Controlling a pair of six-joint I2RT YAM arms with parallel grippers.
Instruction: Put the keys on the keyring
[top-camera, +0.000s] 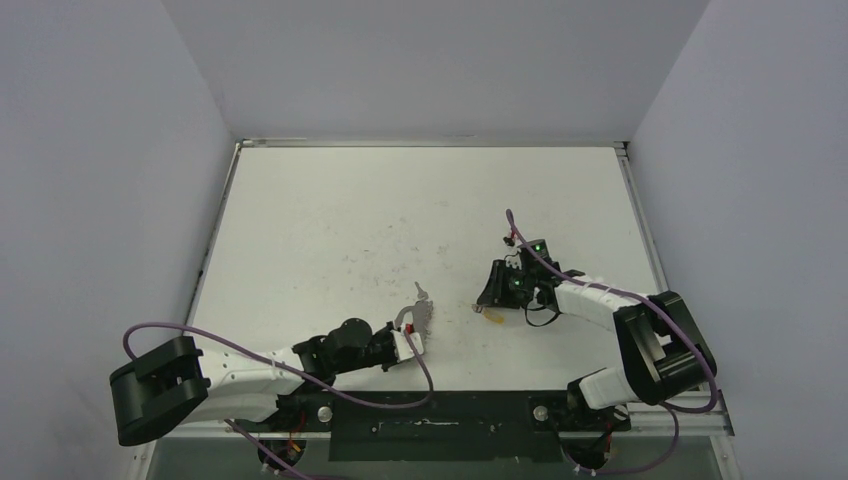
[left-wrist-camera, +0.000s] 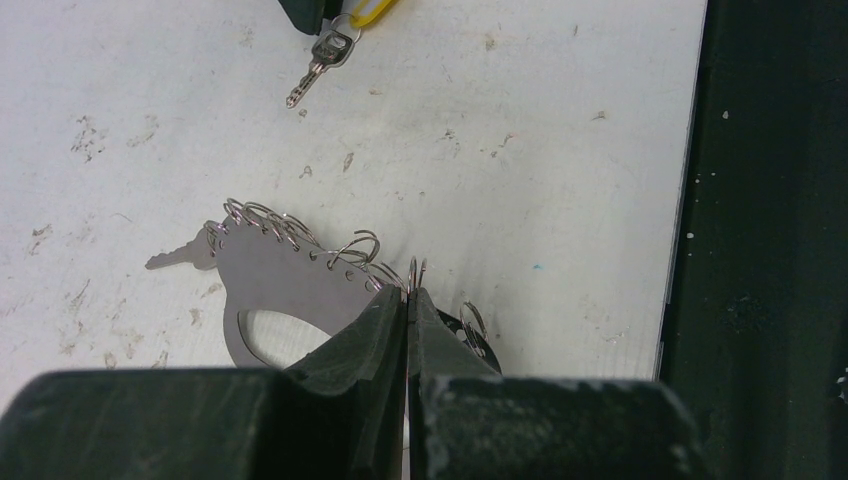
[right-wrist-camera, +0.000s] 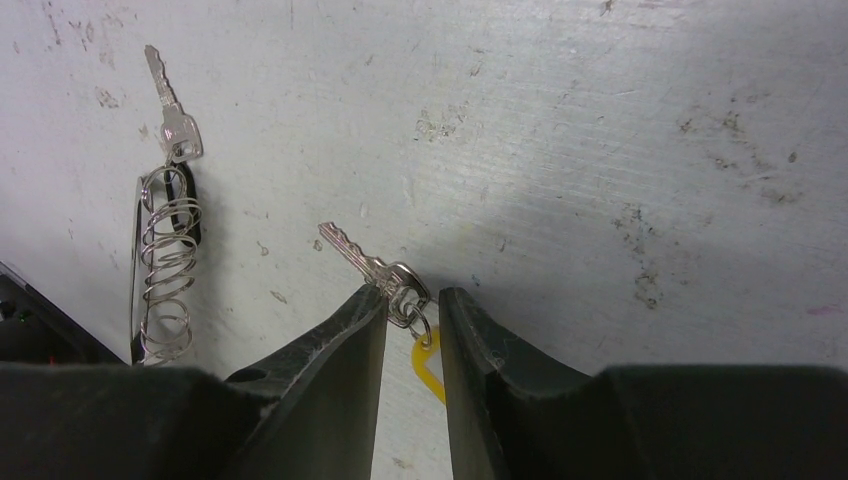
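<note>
The keyring (left-wrist-camera: 270, 275), a flat grey metal loop edged with small wire rings, is held up off the table near the front edge. My left gripper (left-wrist-camera: 410, 292) is shut on one of its rings. One silver key (left-wrist-camera: 175, 258) hangs from its far end. A second silver key (right-wrist-camera: 360, 262) with a yellow tag (right-wrist-camera: 428, 368) lies flat on the table. My right gripper (right-wrist-camera: 412, 295) straddles this key's head, its jaws narrow but still apart, the left finger touching the head. In the top view the keyring (top-camera: 420, 315) and the tagged key (top-camera: 490, 313) lie close together.
A black strip (top-camera: 440, 425) runs along the table's near edge, just in front of the left gripper (top-camera: 412, 338). The white table (top-camera: 400, 220) is scuffed with dark marks. Grey walls close in the left, right and far sides.
</note>
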